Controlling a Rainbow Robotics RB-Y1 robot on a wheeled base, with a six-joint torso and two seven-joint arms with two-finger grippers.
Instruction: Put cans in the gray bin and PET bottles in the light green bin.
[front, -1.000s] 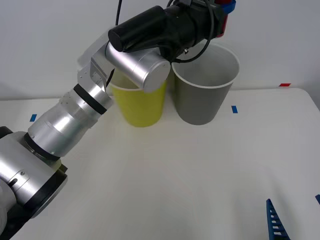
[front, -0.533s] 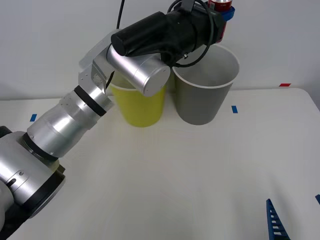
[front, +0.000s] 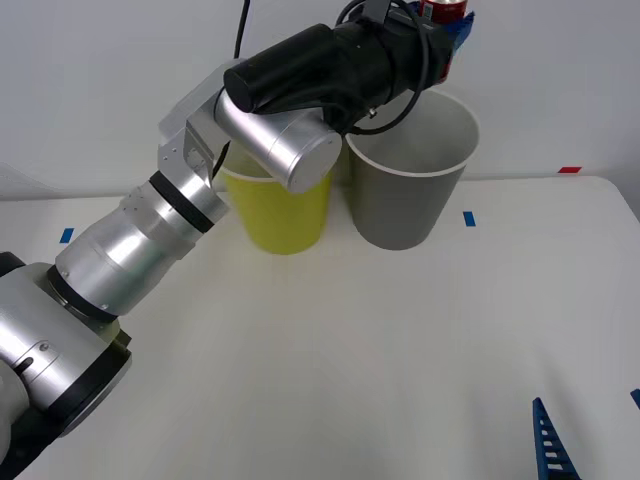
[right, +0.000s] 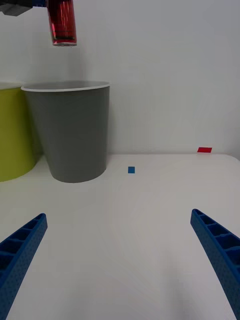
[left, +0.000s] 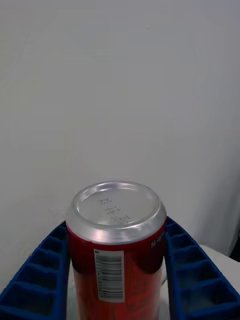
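Left tool (front: 452, 22) is letting go of the red can (front: 443, 10) up high, its fingers (left: 45, 270) opening on both sides, hanging above the gray bin (front: 410, 165) beside the green bin (front: 280, 212). Right tool (right: 120, 250) sits low over the surface (front: 380, 350), fingers spread apart.

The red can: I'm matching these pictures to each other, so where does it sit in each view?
Front view: the red can is at the top edge, in the left gripper above the gray bin.
Right wrist view: the can hangs in the upper left corner, above the gray bin.
Left wrist view: the can is at bottom centre, silver end facing the camera, between the blue fingers.
Shared landmark: the gray bin.
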